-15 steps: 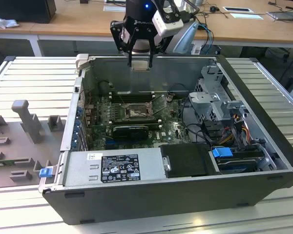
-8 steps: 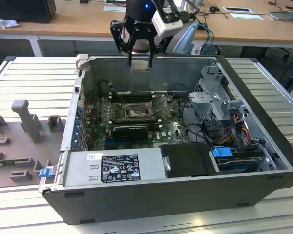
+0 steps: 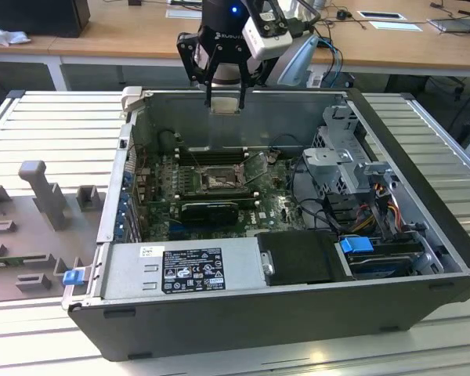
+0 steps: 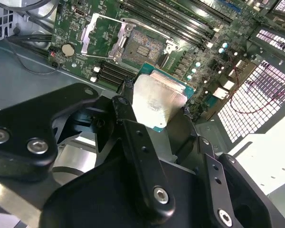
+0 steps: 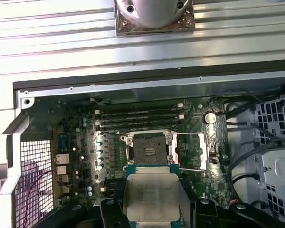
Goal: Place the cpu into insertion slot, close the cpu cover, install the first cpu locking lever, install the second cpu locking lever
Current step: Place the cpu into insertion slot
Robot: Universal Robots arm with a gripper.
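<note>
My gripper [image 3: 225, 100] hangs over the far wall of the open computer case, shut on the cpu [image 3: 225, 107]. The cpu is a pale silvery square chip with a green edge, held flat between the black fingers in both wrist views [image 4: 156, 102] [image 5: 152, 194]. The insertion slot [image 3: 218, 182] [image 4: 140, 47] [image 5: 149, 149] lies uncovered on the green board below, its dark pin field showing. The cpu cover [image 4: 102, 33] [image 5: 190, 149], a thin silvery frame, is swung open beside the slot. The cpu is well above the slot and apart from it.
Long black memory slots [image 3: 211, 154] run behind the socket and a black heatsink block [image 3: 207, 210] lies in front of it. A power supply [image 3: 180, 266] fills the near side, and a drive cage [image 3: 345, 157] with cables stands at the exterior view's right. A grey fixture [image 3: 43, 192] sits outside the case.
</note>
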